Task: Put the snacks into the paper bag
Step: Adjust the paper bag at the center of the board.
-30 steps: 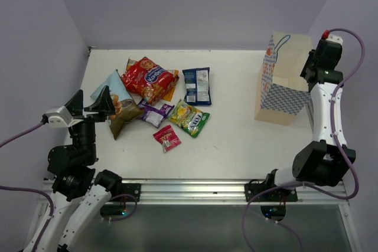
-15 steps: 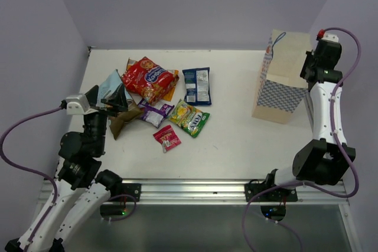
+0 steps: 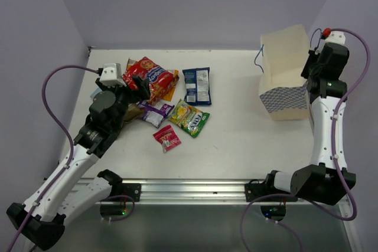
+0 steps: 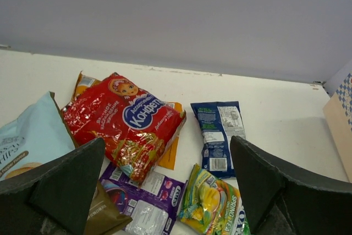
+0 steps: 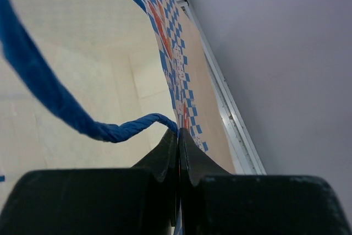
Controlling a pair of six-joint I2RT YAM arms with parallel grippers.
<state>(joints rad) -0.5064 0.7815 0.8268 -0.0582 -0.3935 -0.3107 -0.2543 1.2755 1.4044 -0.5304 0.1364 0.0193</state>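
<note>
The white table [image 3: 236,146] carries everything, with its right half bare except for the paper bag [image 3: 285,81], which sits at the far right edge, well apart from the snacks. From above, a broad plain tan face shows over the bag's zigzag-patterned near side, and it looks tilted; whether its base sits flat cannot be told. The right arm [image 3: 323,122] reaches up along the table's right side, and the right gripper [image 5: 177,141] has its jaws pressed together on the bag's upper edge, just beside the point where a blue cord handle [image 5: 66,114] meets the paper. The left arm [image 3: 88,140] stretches from the near left corner over the pile of snacks on the far left half of the table, and the left gripper [image 4: 168,152] hangs above them with its jaws spread wide and nothing between them. Under it, the light-blue and brown chip bag [image 4: 27,141] lies at the left of the pile, mostly hidden by the arm from overhead. The red packet [image 3: 150,78] lies beside it, resting on the orange packet [image 4: 170,152], of which only edges peek out. The dark-blue packet [image 3: 196,85] lies flat to the right of the red one, not touching it. Nearer, the yellow-green packet [image 3: 190,118] and the purple packet [image 3: 155,112] lie side by side, touching. The tiny pink-red packet [image 3: 167,137] lies alone, nearest of all.
</note>
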